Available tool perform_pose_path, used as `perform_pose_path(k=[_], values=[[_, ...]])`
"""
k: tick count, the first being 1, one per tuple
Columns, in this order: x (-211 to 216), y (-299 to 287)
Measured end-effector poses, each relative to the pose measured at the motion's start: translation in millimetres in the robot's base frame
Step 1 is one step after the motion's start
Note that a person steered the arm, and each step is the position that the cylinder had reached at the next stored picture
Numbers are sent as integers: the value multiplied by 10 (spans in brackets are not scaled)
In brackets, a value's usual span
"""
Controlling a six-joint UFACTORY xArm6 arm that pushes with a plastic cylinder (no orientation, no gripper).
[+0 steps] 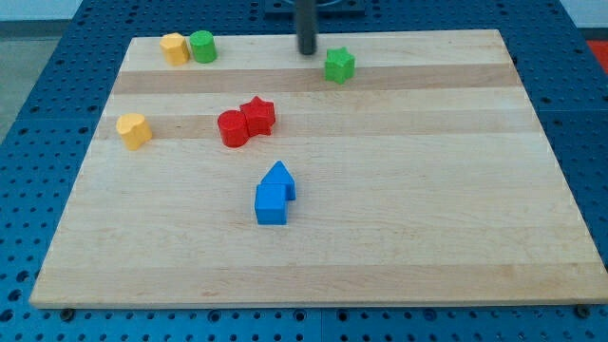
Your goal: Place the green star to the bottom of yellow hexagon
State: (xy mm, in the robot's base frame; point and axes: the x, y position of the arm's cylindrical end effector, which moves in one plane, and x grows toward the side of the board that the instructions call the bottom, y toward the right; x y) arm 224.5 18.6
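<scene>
The green star (339,66) seems light and stiff, so it should slide easily; I would push it on its right flank. It is small, bright green, near the board's top edge. My tip (307,50) is a bare rod with nothing to clamp, just left of it

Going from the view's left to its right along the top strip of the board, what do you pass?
Yellow block → green cylinder, touching it → my tip → green star, just right of and below the tip.
</scene>
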Motion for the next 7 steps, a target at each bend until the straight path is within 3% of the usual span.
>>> perform_pose_path(k=[1, 2, 7], values=[[54, 701], [370, 865], [575, 28]])
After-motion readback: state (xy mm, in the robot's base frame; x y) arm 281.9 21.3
